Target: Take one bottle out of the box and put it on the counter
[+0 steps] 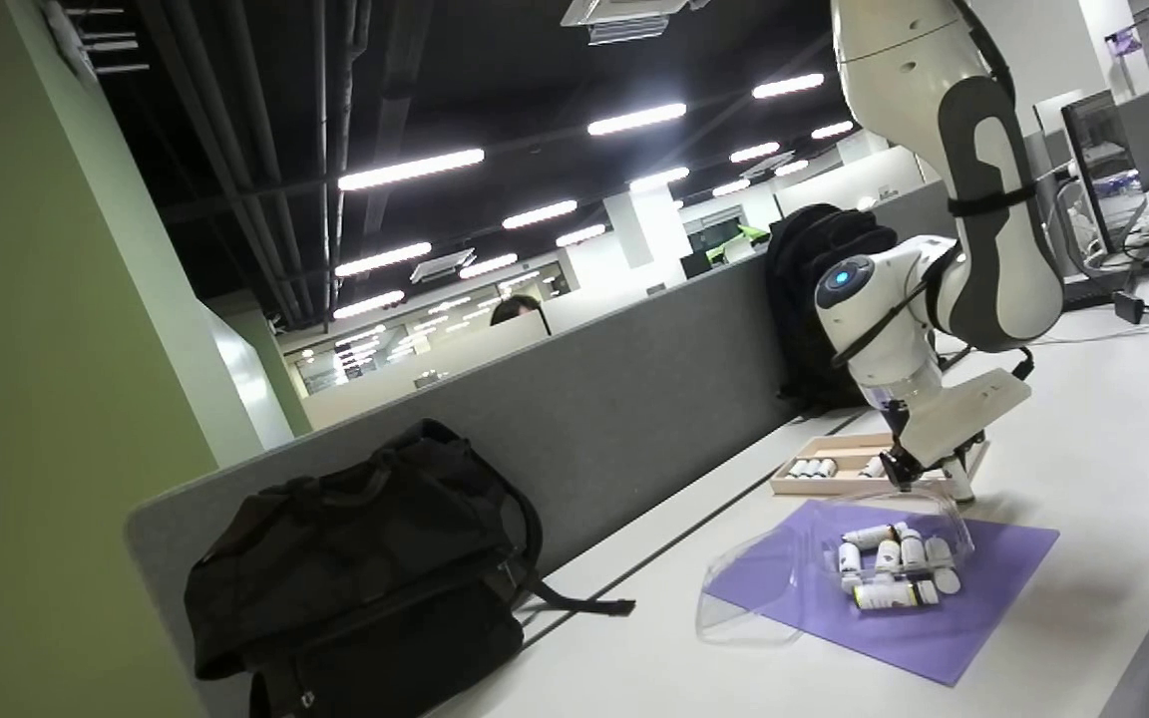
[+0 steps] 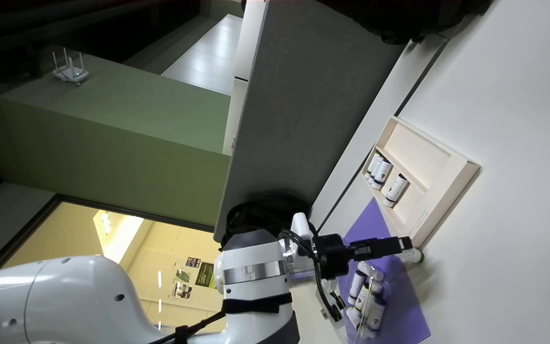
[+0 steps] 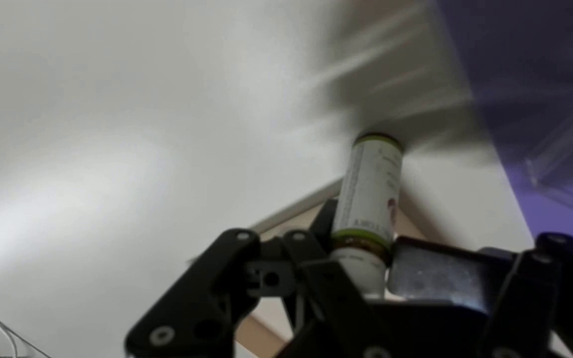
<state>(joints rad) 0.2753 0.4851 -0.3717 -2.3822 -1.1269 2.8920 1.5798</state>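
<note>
Black claw [image 3: 359, 246] has a white-labelled cylindrical bottle [image 3: 370, 184] pinched near its white cap [image 3: 361, 271], just outside the tan rectangular box [image 2: 442, 191], probably so it meets the smooth white surface [image 3: 167, 199] base-first.

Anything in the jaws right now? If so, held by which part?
A bottle, seemingly pinched between the jaws at its capped end, around the neck by the white cap; most of its length sticks out beyond them.
</note>
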